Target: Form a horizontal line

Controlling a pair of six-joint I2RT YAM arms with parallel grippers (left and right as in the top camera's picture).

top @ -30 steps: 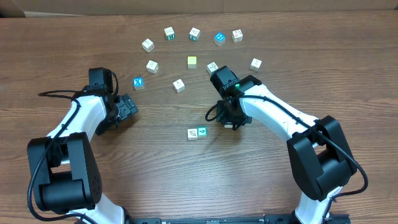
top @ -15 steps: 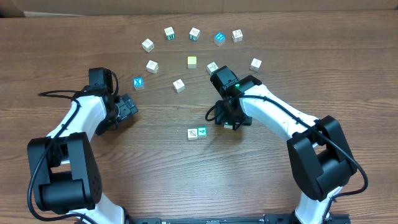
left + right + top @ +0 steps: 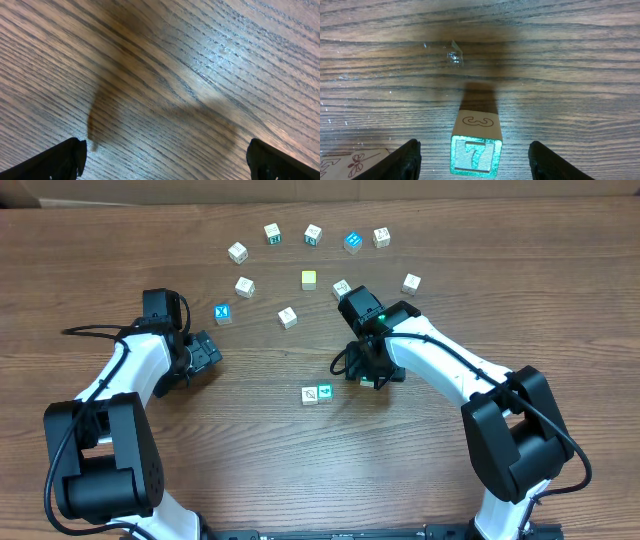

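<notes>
Barely any shift; wood-grain table [image 3: 250, 450]; left fingers [image 3: 60, 160] spread over bare wood, right fingers [image 3: 402, 162] spread astride green block [image 3: 475, 150].

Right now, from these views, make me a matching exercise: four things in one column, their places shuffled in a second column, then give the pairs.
Things
1. left end effector
2. green 7 block
3. blue X block
4. teal-faced block

Places
A. right beside a white block, apart from the far scatter
B. between the open fingers of the right end effector
C. open over the bare table, nothing between its fingers
D. on the left side of the far scatter, nearest the left arm

Pairs: 1-C, 2-B, 3-D, 4-A
</notes>
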